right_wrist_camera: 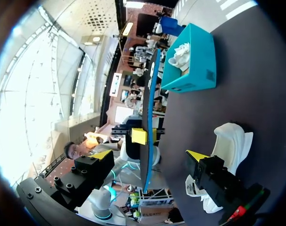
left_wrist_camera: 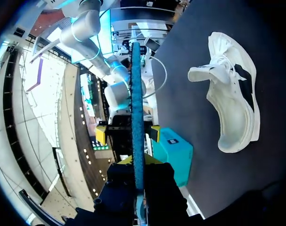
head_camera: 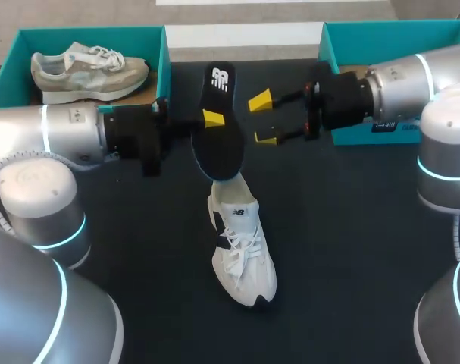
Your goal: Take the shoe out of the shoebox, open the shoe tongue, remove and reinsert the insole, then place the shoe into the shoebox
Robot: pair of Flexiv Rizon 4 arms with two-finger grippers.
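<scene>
My left gripper is shut on a black insole and holds it on edge above the table. In the left wrist view the insole shows as a thin blue edge rising from between my left gripper's fingers. My right gripper stands open just right of the insole, facing it. From the right wrist, the insole stands ahead of the open right gripper, touching neither finger. A white shoe lies on the black table below the insole, also seen as the shoe and the shoe.
A teal shoebox at the back left holds a grey-beige shoe. Another teal box stands at the back right behind my right arm. That first teal shoebox also shows beyond the insole from the right wrist.
</scene>
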